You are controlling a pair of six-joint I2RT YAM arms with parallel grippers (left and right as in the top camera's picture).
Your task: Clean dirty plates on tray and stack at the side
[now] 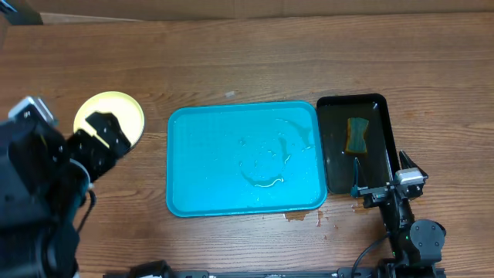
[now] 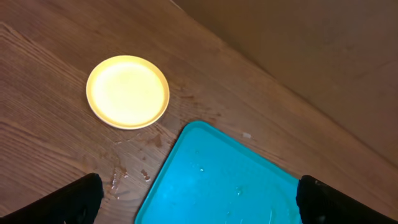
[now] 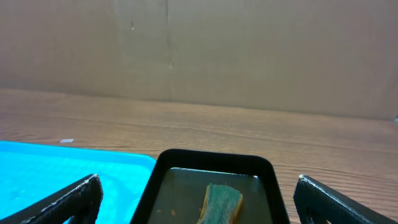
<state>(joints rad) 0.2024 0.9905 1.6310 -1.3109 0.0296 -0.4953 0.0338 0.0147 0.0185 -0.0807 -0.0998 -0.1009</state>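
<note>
L fingers (image 2: 74, 200), R fingers (image 3: 65, 202) wide apart, empty — sponge (image 1: 357, 135) in black tray (image 1: 338, 166).

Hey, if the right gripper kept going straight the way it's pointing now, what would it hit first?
Most likely the sponge lying in the black tray, centred ahead of the open right gripper. Its height is unclear, so it might pass over it.
</note>
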